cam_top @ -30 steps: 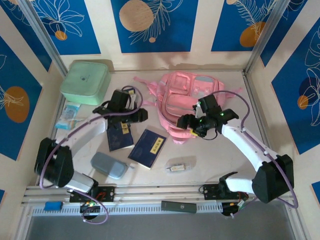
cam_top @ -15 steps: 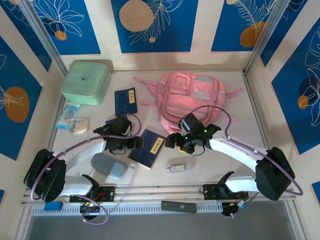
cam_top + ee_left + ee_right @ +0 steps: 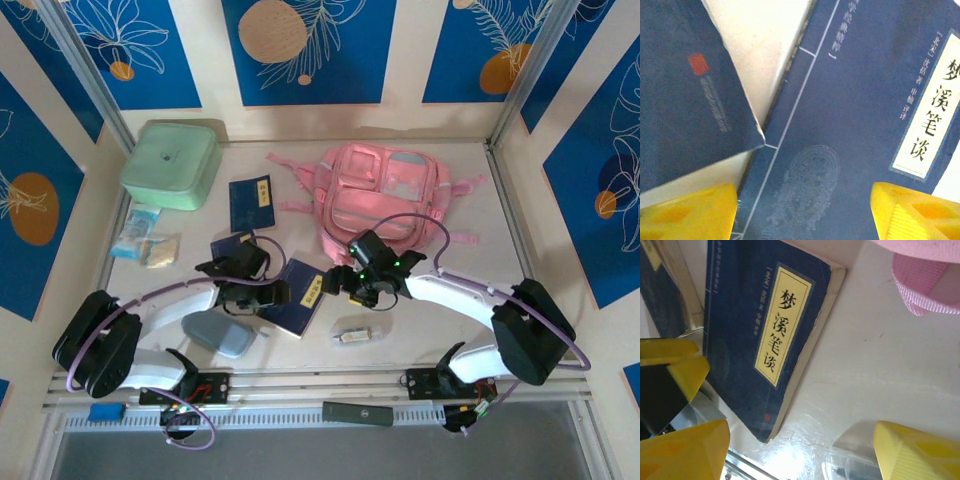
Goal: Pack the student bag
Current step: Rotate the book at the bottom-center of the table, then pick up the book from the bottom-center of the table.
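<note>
Top external view: the student bag (image 3: 385, 195) is seen lying flat toward the far edge of the surface (image 3: 470, 300), somewhat right of its middle, with its front pockets upward and its straps spread to either side. It is judged to be soft and light, likely to sag and fold when lifted, so a hold is best taken on a strap or a pocket rim rather than on the flat fabric. Whether its main opening is unzipped cannot be told. A mint-green box (image 3: 170, 163) is set in the far left corner. A dark blue book (image 3: 300, 295) with a pale title label is laid near the middle of the surface, toward the near edge, between the two arms. The left gripper (image 3: 805, 210) is held just over this book's cover, its yellow fingers (image 3: 687, 212) spread wide apart with nothing between them; contact with the cover cannot be told. The right gripper (image 3: 800, 455) is likewise wide apart and empty, poised beside the book, over bare surface and a small clear case (image 3: 355, 333) by the near edge.
</note>
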{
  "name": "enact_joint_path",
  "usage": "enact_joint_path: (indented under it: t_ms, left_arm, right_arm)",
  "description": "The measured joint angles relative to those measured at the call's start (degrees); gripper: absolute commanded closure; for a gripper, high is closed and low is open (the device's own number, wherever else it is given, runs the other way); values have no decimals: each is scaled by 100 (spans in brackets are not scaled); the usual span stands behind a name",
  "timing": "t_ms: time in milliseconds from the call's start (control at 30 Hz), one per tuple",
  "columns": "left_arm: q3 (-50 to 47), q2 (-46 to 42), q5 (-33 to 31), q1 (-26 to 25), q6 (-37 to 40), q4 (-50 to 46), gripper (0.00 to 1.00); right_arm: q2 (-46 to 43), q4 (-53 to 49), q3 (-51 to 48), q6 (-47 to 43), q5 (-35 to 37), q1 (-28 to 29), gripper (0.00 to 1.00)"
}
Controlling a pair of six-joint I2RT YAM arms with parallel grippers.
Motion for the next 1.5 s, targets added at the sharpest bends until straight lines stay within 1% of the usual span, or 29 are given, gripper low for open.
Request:
enact_joint_path:
  t_ms: [100,200,300,433,533,633,700,800,1000,1100,1267,1500]
  left_arm:
    - [-118,-74,-111,-245,-247,107,29]
    - [-258,-271,-166,-577,-610,166,30]
    - [-391,-463,-238,-922,-1016,197,31]
    - [-479,-614,-310,-1180,-1397,315,31]
    - [-474,-629,-431,-1185,-1410,299,32]
    - [-367,-658,-671,-1174,-1327,13,33]
    - [-302,-723,-844,-1156,-1266,-173,33]
    - [-293,-772,-933,-1102,-1217,-286,34]
    - [-321,-538,-728,-1075,-1204,9,34]
    - [-321,-302,-603,-1078,-1202,138,36]
    - [-321,-162,-398,-1128,-1281,479,38]
    - [-321,-85,-409,-1268,-1399,649,38]
  right_arm:
    - [181,55,2,42,35,-2,25]
    - [315,50,35,39,52,-55,28]
    - [448,48,144,20,59,-162,30]
    - [527,28,302,-66,63,-295,30]
    - [568,20,358,-116,76,-332,29]
    - [592,-79,358,-131,76,-310,26]
    - [601,-107,358,-109,72,-247,26]
    - [649,-33,341,28,7,-52,26]
    - [1003,354,280,391,-125,304,26]
    - [1147,522,240,520,-179,328,27]
    - [1276,629,238,621,-201,354,30]
    - [1303,520,321,636,-151,354,30]
